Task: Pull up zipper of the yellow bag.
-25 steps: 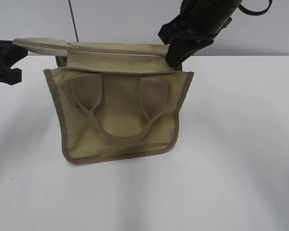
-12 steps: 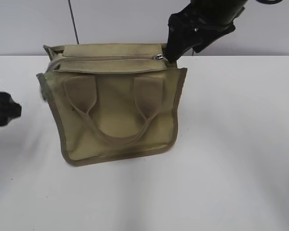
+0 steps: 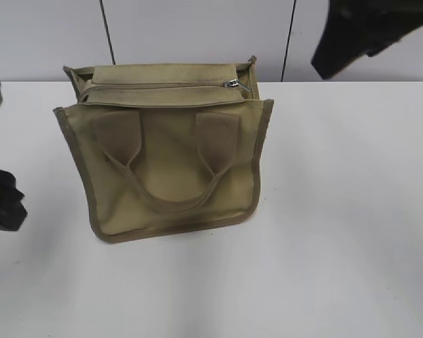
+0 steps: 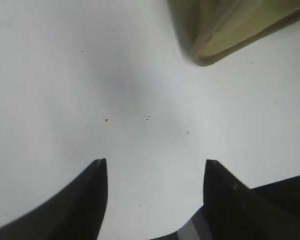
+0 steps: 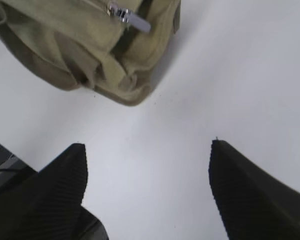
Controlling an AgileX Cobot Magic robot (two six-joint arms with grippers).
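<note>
The yellow bag (image 3: 173, 151) stands upright on the white table, its looped handle hanging on the front. The zipper (image 3: 155, 86) runs as a dark line along the top panel, its silver pull (image 3: 233, 83) at the right end. The pull also shows in the right wrist view (image 5: 130, 17). My right gripper (image 5: 147, 152) is open and empty, raised above the table to the right of the bag (image 5: 90, 45). My left gripper (image 4: 155, 167) is open and empty over bare table, left of the bag, whose corner (image 4: 225, 30) shows at the top of that view.
The white table (image 3: 338, 211) stretches wide around the bag. A pale wall with dark vertical seams (image 3: 107, 32) stands behind. The left arm (image 3: 0, 201) shows dark at the left edge, the right arm (image 3: 359, 32) at the top right.
My right gripper has let go at the zipper pull and lifted away to the upper right. My left gripper has released the bag's left end and dropped down to the left. The bag has settled upright.
</note>
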